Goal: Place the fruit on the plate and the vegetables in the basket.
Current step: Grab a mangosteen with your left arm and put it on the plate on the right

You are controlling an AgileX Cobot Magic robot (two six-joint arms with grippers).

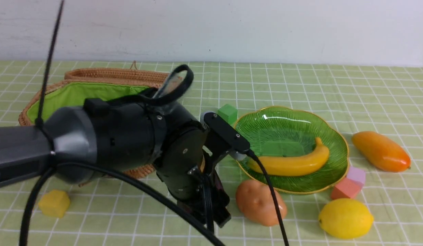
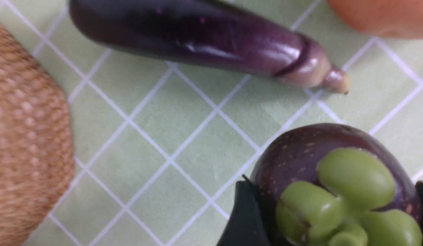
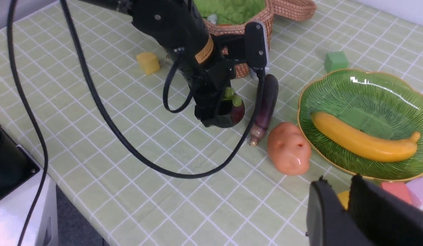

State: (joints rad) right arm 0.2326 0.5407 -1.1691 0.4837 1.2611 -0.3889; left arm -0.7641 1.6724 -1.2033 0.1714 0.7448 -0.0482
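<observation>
My left gripper (image 3: 222,114) is low over the table with its jaws shut on the dark-purple mangosteen (image 2: 300,153), which has a green cap and is held off the cloth. The eggplant (image 3: 266,102) lies just beside it, and the potato (image 1: 261,203) is past that. The banana (image 1: 293,164) lies in the green plate (image 1: 266,118). The lemon (image 1: 346,218) and the mango (image 1: 381,151) lie on the cloth to the right. The basket (image 1: 78,95) stands open behind my left arm. The red-orange vegetable is hidden. My right gripper (image 3: 337,182) is partly open and empty, above the lemon.
Foam blocks lie about: a green one (image 1: 227,113) behind the plate, a yellow one (image 1: 54,203) at the front left, a pink one (image 1: 344,189) and a lilac one (image 1: 356,175) by the plate's front rim. My left arm's cable (image 3: 146,160) loops over the cloth.
</observation>
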